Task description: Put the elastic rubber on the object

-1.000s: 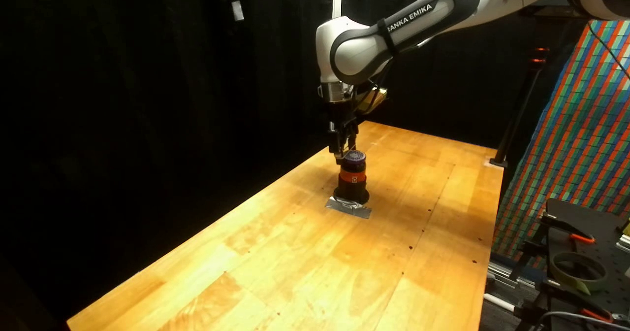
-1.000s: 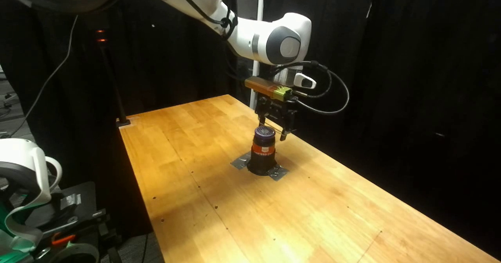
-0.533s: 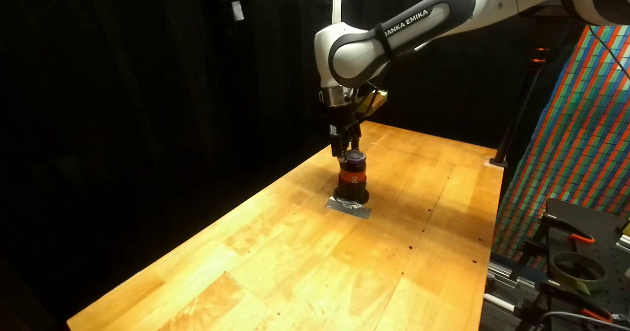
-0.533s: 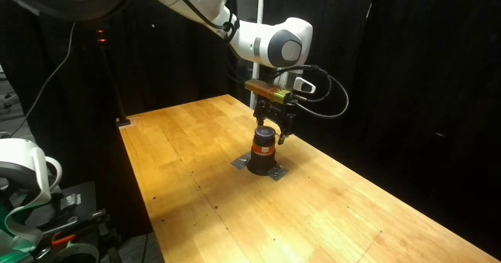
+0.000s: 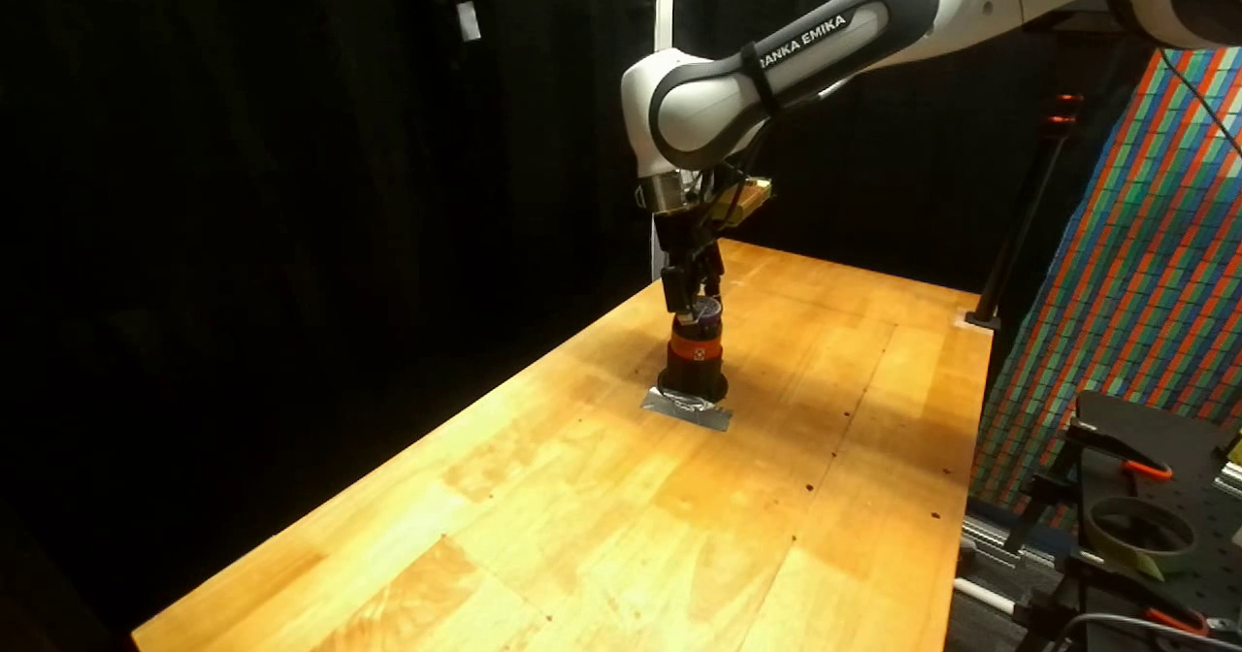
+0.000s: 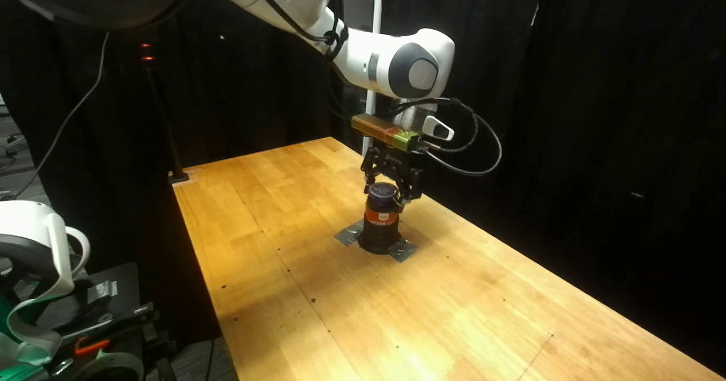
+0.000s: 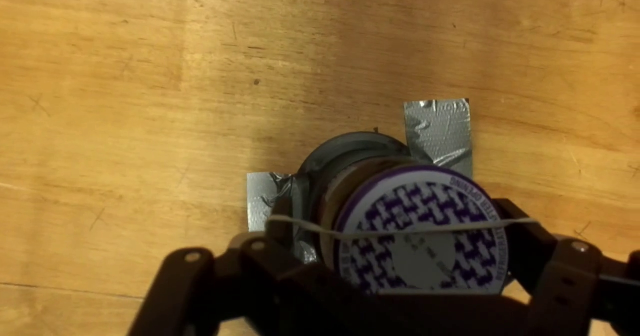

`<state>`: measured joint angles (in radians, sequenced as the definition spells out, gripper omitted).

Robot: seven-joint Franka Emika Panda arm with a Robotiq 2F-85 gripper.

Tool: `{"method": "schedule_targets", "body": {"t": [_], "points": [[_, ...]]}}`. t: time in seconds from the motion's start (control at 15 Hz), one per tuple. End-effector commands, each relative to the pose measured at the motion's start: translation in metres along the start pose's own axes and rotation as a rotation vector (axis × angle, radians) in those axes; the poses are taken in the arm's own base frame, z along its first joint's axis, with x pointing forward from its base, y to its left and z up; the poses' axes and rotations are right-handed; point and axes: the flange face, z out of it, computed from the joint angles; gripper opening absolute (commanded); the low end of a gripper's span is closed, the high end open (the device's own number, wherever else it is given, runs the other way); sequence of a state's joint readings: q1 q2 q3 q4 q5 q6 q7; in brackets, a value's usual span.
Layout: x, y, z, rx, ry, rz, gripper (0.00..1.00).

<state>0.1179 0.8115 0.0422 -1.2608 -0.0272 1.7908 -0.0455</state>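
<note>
The object (image 5: 695,373) is a dark upright jar with an orange-red band and a purple and white patterned lid (image 7: 425,256). It stands on the table in both exterior views (image 6: 379,235). My gripper (image 6: 384,196) points down over the jar's top, with its fingers apart on either side of the lid. In the wrist view, the pale elastic rubber (image 7: 395,233) is stretched between the two fingers (image 7: 525,236) and runs across above the lid. The right finger is close beside the lid; whether it touches I cannot tell. The rubber's other strand is mostly hidden.
Silver tape (image 7: 437,131) fixes the jar's base to the wooden table (image 5: 602,516). A black post (image 6: 164,120) stands at a table corner. A dark cart with a tape roll (image 5: 1143,536) stands beside the table. Black curtains hang behind.
My gripper has come down and shifted sideways over the jar, so its fingers now flank the lid instead of hanging off to one side. The jar has not moved.
</note>
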Motion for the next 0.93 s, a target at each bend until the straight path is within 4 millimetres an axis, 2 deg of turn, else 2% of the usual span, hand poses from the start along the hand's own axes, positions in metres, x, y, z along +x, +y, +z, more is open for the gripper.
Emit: {"method": "schedule_targets", "body": {"t": [0.0,0.8,0.87], "points": [[-0.015,-0.003,-0.007,0.031,-0.002,-0.016,1.0],[-0.07,-0.007,0.011,0.014,0.124,-0.076,1.0],[-0.072,-0.008,0.014,0.014,0.138,-0.082,0.85]]}}
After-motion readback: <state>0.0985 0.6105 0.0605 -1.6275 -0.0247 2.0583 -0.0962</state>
